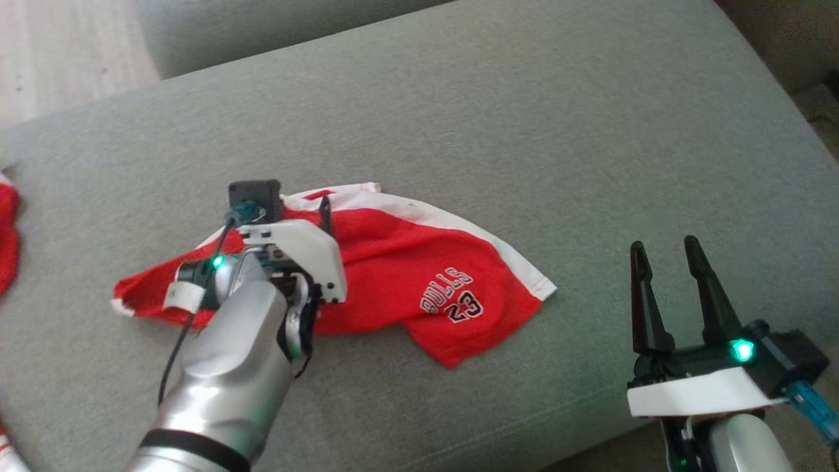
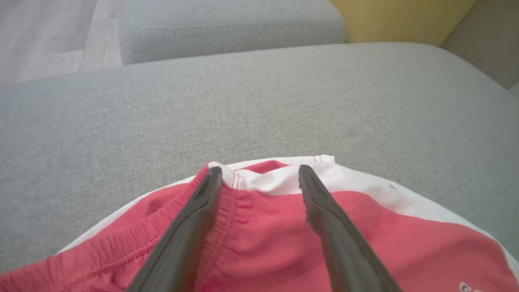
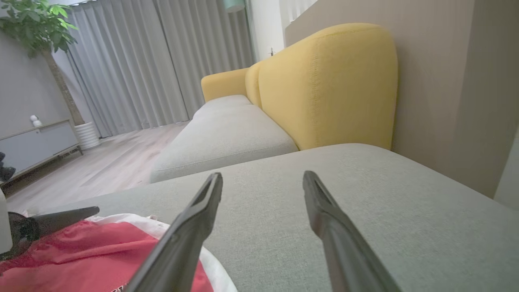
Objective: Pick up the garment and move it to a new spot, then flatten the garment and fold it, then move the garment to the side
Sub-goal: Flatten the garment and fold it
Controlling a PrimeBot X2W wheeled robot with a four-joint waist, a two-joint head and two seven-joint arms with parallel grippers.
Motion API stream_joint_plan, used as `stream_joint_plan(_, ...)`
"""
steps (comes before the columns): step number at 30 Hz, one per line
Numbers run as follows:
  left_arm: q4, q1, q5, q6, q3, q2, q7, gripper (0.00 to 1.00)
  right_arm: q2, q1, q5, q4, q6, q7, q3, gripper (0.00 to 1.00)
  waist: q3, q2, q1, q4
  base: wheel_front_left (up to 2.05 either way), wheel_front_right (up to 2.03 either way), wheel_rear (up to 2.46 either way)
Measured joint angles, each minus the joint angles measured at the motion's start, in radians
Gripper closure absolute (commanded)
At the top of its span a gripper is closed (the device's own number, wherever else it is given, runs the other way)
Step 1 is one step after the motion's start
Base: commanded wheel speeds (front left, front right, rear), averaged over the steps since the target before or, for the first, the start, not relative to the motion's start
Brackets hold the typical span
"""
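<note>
The garment is a pair of red shorts with white trim and "BULLS 23" printed on it. It lies crumpled on the grey sofa cushion. My left gripper is open, low over the garment's far white-edged waistband corner, with fabric between its fingers. Whether the fingertips touch the cloth I cannot tell. My right gripper stands open to the right of the garment, over bare cushion and apart from the cloth. Its fingers have nothing between them, and the garment lies to their lower left.
A second red cloth lies at the cushion's left edge. Another grey seat and a yellow backrest stand beyond the far edge. Wooden floor shows at the upper left. Bare cushion spreads behind and right of the garment.
</note>
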Motion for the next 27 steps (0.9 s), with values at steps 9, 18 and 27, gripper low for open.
stream_joint_plan(9, 0.097, -0.035, -0.020, -0.014, 0.030, 0.025, 0.002, 0.00, 0.000, 0.002, 0.006, 0.000, 0.000, 0.000, -0.015, 0.00, -0.001, 0.0000, 0.0000, -0.021, 0.00, 0.00, 0.00)
stream_joint_plan(18, 0.166, -0.061, -0.064, -0.076, 0.019, 0.011, 0.050, 0.57, 0.000, 0.000, 0.006, 0.000, 0.000, 0.000, -0.008, 0.00, 0.002, 0.0000, 0.0000, -0.012, 0.00, 0.00, 0.00)
stream_joint_plan(27, 0.191, -0.150, -0.097, -0.118, 0.044, 0.023, -0.024, 1.00, 0.000, -0.012, 0.016, 0.015, 0.000, 0.000, 0.012, 0.00, 0.001, 0.0000, 0.0000, -0.048, 0.00, 0.00, 0.00)
